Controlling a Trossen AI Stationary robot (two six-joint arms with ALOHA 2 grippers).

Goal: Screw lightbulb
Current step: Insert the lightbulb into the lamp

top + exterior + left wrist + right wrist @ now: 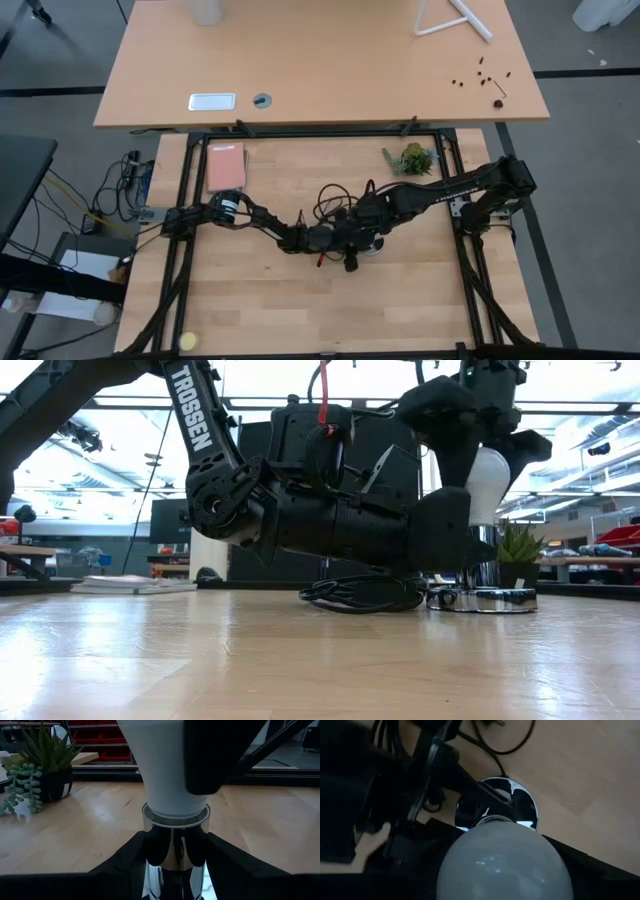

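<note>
While the left gripper [172,865] clamps the chrome socket [482,598] mid-table and the right gripper [480,445] clasps the lightbulb [486,485] seated upright in it, any tilt risks cross-threading.

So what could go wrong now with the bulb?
The left gripper clamps the shiny socket and the right gripper holds the bulb from above. If the bulb sits crooked, the thread may jam. A hard squeeze might crack it. The black cord lies close and could snag.

White lightbulb [502,862] close up over a shiny socket disc [520,802] (black cord [512,742] beyond) on wood.
</note>
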